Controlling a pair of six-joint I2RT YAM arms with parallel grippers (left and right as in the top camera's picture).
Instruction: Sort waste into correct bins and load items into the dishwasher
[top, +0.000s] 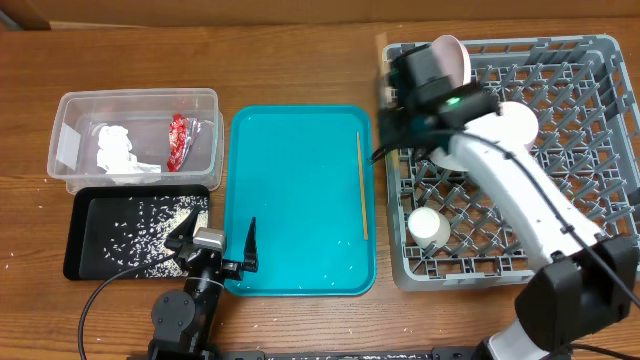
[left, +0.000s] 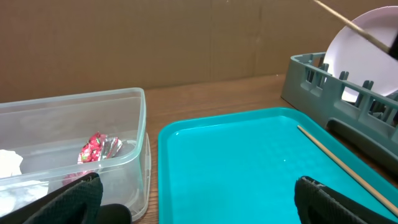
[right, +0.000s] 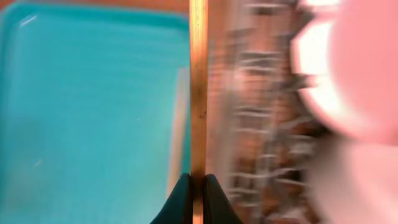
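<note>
Right wrist shows the right jaws pinching a chopstick (right: 198, 93) at the rack's (top: 600, 45) 9 o'clock wall, likely to load it, while its twin (top: 362, 185) lies at the tray's (top: 290, 200) 3 o'clock edge and the left jaws sit spread.

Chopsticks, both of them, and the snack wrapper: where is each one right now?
Loose chopstick (top: 362, 185), overhead view, mid-shaft.
Held chopstick (right: 198, 93), right wrist view, shaft above the jaws.
Snack wrapper (top: 178, 141), overhead view, its centre.
</note>
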